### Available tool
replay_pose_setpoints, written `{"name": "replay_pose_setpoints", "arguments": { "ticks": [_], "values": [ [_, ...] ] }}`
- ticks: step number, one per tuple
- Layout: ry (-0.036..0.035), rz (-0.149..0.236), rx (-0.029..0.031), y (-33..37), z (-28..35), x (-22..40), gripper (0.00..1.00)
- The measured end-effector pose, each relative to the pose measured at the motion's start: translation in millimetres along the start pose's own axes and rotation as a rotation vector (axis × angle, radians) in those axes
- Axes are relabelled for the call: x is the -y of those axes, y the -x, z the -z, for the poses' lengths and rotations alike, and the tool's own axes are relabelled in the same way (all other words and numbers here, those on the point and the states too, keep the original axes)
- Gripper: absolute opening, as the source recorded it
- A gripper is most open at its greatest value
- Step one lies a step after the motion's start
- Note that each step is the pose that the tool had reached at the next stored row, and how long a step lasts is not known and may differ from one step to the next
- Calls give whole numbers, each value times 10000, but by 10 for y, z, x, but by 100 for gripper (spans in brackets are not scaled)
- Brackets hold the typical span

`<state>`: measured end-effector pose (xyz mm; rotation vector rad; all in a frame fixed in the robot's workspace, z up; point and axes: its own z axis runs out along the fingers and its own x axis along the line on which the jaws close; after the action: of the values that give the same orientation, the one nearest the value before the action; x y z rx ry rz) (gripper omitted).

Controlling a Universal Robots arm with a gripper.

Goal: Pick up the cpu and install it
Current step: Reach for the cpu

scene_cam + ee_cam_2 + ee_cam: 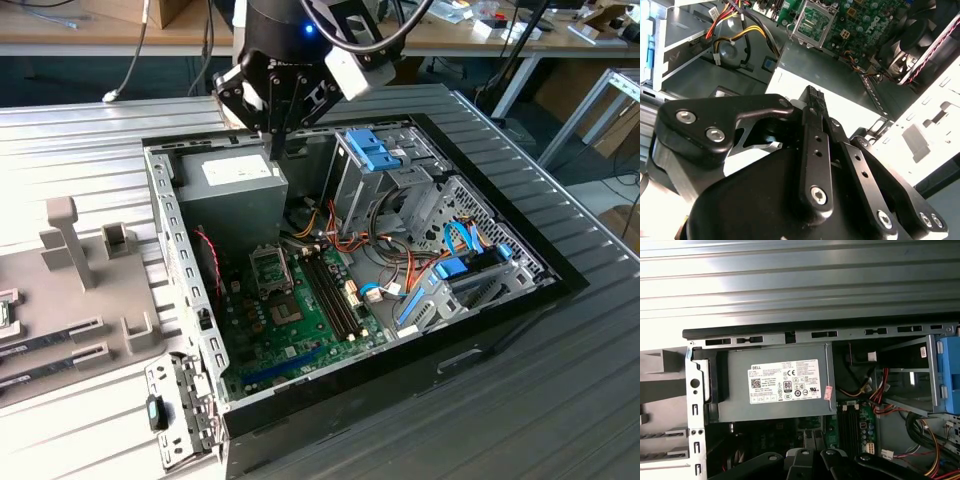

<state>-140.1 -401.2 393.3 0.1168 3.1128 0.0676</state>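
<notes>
Nearest in the second wrist view, the black metal gripper (812, 95) has its fingers pressed together, nothing visible between them, above the grey boxy power supply (840, 80). In the first wrist view that supply (775, 385) lies inside the open computer case (805, 334). In the exterior view the gripper hangs over the supply. A small green-rimmed square, seemingly the cpu (4, 312), sits at the exterior view's left edge on the pale grey fixture (60, 290), well apart from the green motherboard (290, 330).

workshop | opened computer case (170, 215) | ribbed metal table (560, 400) | cluttered benches (50, 42)
</notes>
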Motion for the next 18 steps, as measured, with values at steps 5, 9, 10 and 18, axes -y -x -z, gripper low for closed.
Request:
{"name": "replay_pose_setpoints", "arguments": {
  "ticks": [5,9,10,18],
  "values": [
    [1,-1,1,-14,0,1,11],
    [0,-1,1,-33,1,3,11],
    [1,0,1,-36,1,3,11],
    [1,0,1,-60,1,5,11]
  ]
}}
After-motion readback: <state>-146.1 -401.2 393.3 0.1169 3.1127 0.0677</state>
